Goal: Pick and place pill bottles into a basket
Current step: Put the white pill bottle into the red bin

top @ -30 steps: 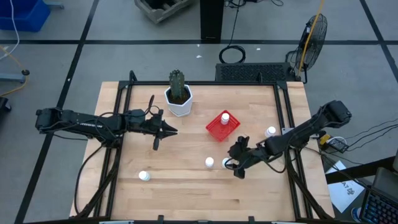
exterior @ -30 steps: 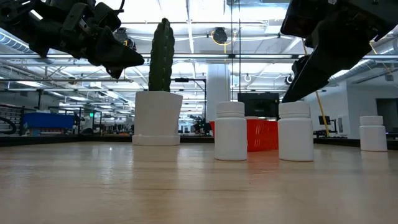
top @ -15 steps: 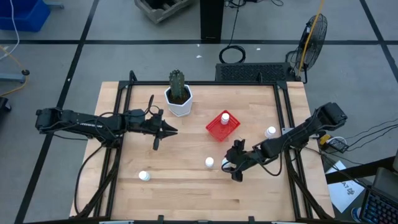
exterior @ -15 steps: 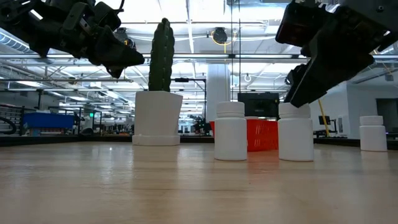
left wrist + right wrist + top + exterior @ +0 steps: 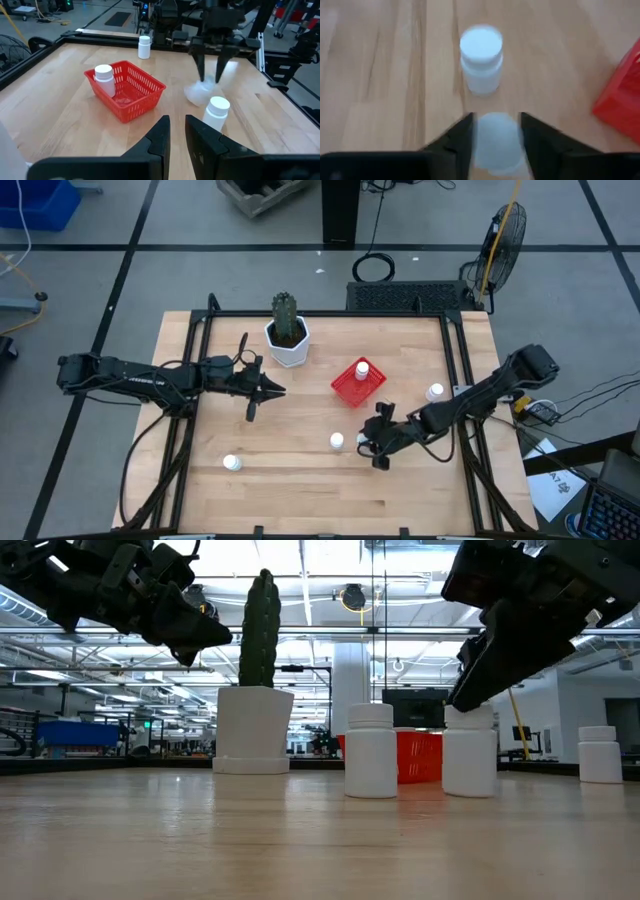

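A: What stands on the pale wooden table point(image 5: 300, 430) around the small white cylindrical pill bottles?

B: A white faceted pot with a green cactus point(image 5: 287, 332) sits toward the far edge, left of the small square bright-red mesh basket point(image 5: 357, 384). The two stand apart, with bare wood between them. A black frame point(image 5: 190, 430) runs along the table's sides.

A: And what is in the basket?

B: One pill bottle stands in the basket point(image 5: 104, 79), close to a corner wall. The rest of the red floor shows bare in the left wrist view.

A: Where are the other bottles?

B: One point(image 5: 337, 441) stands free just left of the right gripper. One stands alone near the front left point(image 5: 231, 463). One stands by the right rail point(image 5: 435, 392). The fifth is between the right gripper's fingers point(image 5: 493, 140).

A: So what is the right gripper point(image 5: 367, 446) doing?

B: It is low over the table in front of the basket, its two dark fingers on either side of that bottle's cap. Whether they grip it I cannot tell. In the low view the bottle point(image 5: 469, 752) stands on the wood under it.

A: And the left gripper point(image 5: 277, 390)?

B: It hangs above the table left of the basket, fingers closed, holding nothing.
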Action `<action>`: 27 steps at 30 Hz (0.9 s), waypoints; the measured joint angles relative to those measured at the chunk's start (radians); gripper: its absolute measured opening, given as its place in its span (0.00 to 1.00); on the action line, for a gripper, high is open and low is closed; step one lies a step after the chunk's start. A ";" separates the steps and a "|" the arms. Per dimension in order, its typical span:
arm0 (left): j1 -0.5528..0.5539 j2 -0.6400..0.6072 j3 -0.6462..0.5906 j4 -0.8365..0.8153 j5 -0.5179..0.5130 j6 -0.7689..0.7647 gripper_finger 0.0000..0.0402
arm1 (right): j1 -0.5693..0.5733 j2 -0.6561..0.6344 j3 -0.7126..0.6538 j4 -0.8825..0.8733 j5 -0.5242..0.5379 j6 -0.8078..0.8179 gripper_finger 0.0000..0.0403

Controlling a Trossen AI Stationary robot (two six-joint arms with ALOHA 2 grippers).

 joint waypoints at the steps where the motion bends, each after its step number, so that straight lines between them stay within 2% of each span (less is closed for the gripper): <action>1: 0.000 0.000 0.000 0.000 0.000 0.000 0.16 | -0.003 -0.009 0.000 0.003 0.010 -0.010 0.29; 11: 0.000 0.000 0.000 -0.003 0.000 0.000 0.16 | -0.046 -0.181 -0.002 -0.051 -0.012 -0.084 0.09; 15: 0.000 0.000 0.000 -0.002 0.000 0.000 0.16 | -0.041 -0.223 0.000 -0.129 -0.071 -0.213 0.06; 19: 0.000 0.000 0.000 0.003 0.000 0.000 0.16 | -0.091 -0.199 0.000 -0.179 -0.205 -0.235 0.17; 24: 0.000 0.000 0.000 0.000 0.000 0.000 0.16 | -0.116 -0.115 -0.001 -0.178 -0.356 -0.415 0.42; 27: 0.001 0.000 0.000 0.001 -0.004 0.003 0.16 | -0.115 -0.069 0.014 -0.186 -0.359 -0.516 0.55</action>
